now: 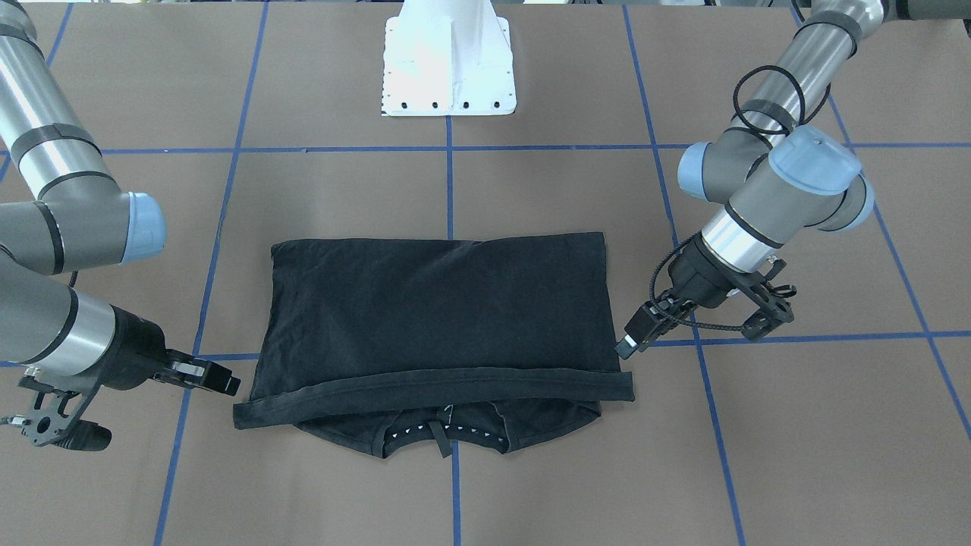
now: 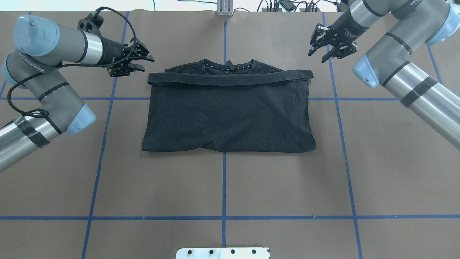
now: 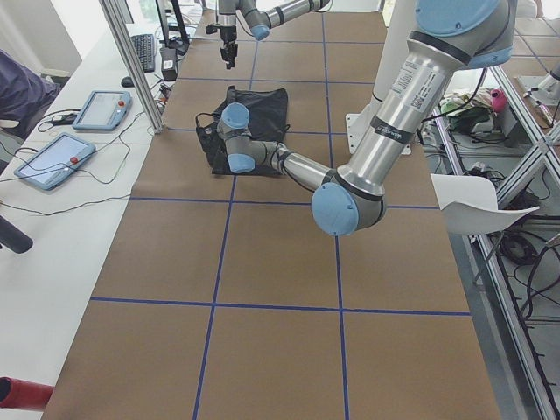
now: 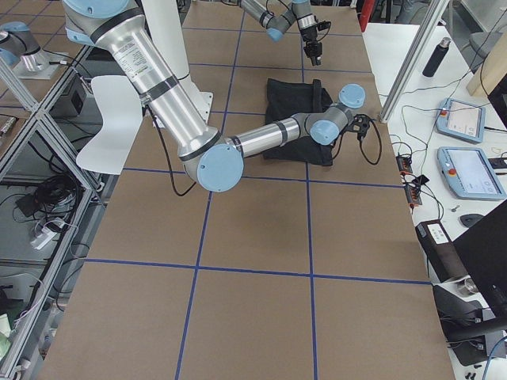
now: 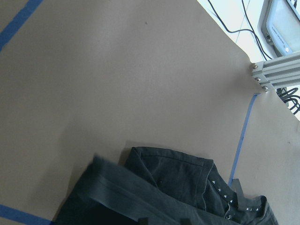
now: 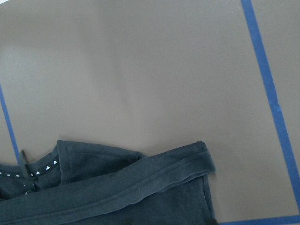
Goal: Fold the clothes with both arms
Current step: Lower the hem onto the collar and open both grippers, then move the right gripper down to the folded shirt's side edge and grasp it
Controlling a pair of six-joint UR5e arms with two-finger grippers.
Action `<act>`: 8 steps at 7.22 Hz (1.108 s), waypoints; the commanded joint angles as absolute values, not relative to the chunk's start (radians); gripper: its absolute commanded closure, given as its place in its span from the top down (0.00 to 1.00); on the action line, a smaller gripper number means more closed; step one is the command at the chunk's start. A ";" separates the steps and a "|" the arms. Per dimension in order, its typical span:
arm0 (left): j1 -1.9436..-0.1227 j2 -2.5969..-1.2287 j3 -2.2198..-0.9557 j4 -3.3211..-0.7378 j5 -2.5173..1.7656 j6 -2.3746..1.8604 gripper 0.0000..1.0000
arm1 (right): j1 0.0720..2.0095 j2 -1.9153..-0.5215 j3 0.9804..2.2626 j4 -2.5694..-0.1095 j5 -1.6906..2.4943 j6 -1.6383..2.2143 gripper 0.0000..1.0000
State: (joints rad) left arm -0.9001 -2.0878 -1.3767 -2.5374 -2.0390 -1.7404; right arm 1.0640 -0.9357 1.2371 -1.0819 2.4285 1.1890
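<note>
While the black T-shirt [image 2: 226, 115] lies folded in the middle of the table [image 2: 287, 187], hem [image 2: 230, 77] toward the far edge, left gripper [image 2: 143, 62] and right gripper [image 2: 318, 57] hover spread wide, empty, just outside the hem corners. Likely next: pinch all layers at both corners, lift evenly together.

- T-shirt [image 2: 230, 115]: matt black cloth, soft, lightly creased.
- table sheet [image 2: 161, 187]: matt brown paper, smooth.
- tape lines [image 2: 224, 187]: blue, slight sheen.
- left arm [image 2: 54, 97], right arm [image 2: 420, 90]: brushed silver metal, satin grey housings.
- joint caps [image 2: 30, 30]: smooth light-blue plastic.
- pedestal base [image 1: 447, 68]: glossy white painted metal.
</note>
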 commanded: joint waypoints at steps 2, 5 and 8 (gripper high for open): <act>-0.931 -2.085 -1.411 -2.525 -2.048 -1.718 1.00 | 1.065 -0.956 1.247 -1.080 2.442 1.184 1.00; -0.939 -2.068 -1.436 -2.526 -2.063 -1.718 1.00 | 0.955 -1.110 1.407 -1.088 2.448 1.218 1.00; -0.939 -2.025 -1.506 -2.522 -2.063 -1.718 1.00 | 0.806 -1.271 1.613 -1.083 2.387 1.219 1.00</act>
State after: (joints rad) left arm -0.9387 -2.0346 -1.4900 -2.5224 -2.0631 -1.7181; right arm 0.8630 -1.2128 1.5388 -1.0832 2.4032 1.2180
